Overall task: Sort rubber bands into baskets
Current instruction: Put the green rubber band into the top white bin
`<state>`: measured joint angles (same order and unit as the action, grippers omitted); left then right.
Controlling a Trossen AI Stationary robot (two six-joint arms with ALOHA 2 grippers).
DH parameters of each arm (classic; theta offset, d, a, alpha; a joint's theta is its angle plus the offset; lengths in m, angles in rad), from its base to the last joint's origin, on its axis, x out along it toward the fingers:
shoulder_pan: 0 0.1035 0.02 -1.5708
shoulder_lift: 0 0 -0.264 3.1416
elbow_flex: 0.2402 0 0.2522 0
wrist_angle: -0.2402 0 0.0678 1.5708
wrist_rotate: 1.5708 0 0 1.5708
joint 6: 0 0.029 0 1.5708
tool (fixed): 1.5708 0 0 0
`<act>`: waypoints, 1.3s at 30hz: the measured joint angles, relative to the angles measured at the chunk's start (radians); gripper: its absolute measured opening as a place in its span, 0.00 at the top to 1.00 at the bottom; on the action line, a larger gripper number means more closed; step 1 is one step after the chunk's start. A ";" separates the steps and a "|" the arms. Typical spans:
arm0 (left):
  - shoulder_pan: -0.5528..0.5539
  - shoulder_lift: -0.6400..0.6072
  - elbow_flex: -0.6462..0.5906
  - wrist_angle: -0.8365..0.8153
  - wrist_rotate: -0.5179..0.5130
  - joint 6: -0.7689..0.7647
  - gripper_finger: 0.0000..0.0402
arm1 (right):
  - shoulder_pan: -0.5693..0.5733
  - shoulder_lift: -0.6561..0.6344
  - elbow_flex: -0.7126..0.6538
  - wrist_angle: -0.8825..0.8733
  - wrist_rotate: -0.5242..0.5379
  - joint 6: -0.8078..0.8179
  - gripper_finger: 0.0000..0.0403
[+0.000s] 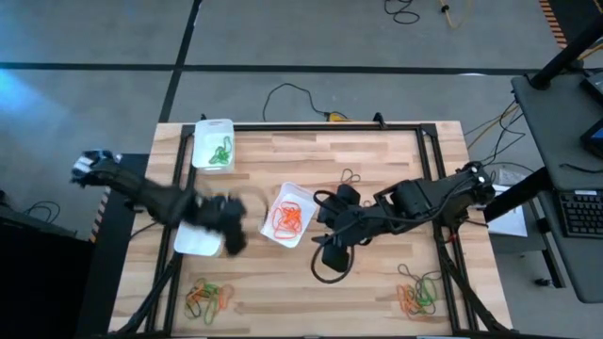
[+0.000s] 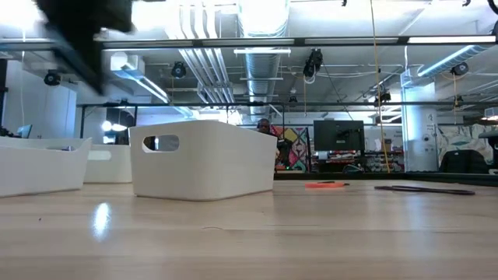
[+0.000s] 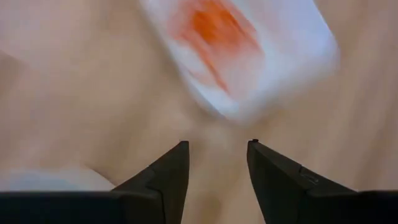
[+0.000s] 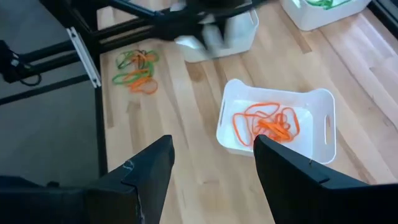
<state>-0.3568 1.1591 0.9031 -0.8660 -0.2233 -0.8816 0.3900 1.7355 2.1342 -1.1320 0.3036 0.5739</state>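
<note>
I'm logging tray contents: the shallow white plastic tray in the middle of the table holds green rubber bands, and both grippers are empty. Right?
Not quite: the middle shallow white plastic tray holds orange rubber bands, as the right wrist view shows. Left gripper and right gripper are indeed empty.

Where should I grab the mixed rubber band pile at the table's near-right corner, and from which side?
Judging by the high view, come straight down on the mixed pile and pinch a loop at its outer fringe, where single strands lie flat on the wood. The black frame rail beside it suggests approaching from the table-centre side, probably with the right tool.
</note>
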 joint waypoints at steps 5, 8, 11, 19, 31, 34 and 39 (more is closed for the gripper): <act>-0.335 0.127 0.060 0.018 0.002 -0.224 0.64 | -0.011 0.001 -0.013 -0.003 -0.004 -0.011 0.47; -0.447 0.219 0.125 0.017 0.003 -0.287 0.64 | -0.025 0.001 -0.013 0.000 -0.004 -0.017 0.47; -0.495 0.305 0.175 0.014 0.045 -0.299 0.64 | -0.040 0.001 -0.013 -0.001 -0.004 -0.017 0.47; -0.541 0.412 0.161 -0.009 0.188 -0.300 0.72 | -0.043 0.001 -0.013 -0.017 -0.007 -0.006 0.47; -0.530 0.395 -0.012 0.033 0.440 -0.322 0.84 | -0.037 0.001 -0.013 -0.046 -0.016 0.044 0.47; -0.529 0.395 -0.024 0.064 0.400 -0.294 0.85 | -0.031 0.001 -0.013 -0.047 -0.019 0.061 0.47; -0.525 0.394 -0.051 0.096 0.363 -0.285 0.83 | -0.017 0.001 -0.013 -0.047 -0.020 0.089 0.47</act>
<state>-0.8814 1.5536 0.8518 -0.7704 0.1397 -1.1664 0.3734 1.7363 2.1216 -1.1786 0.2832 0.6624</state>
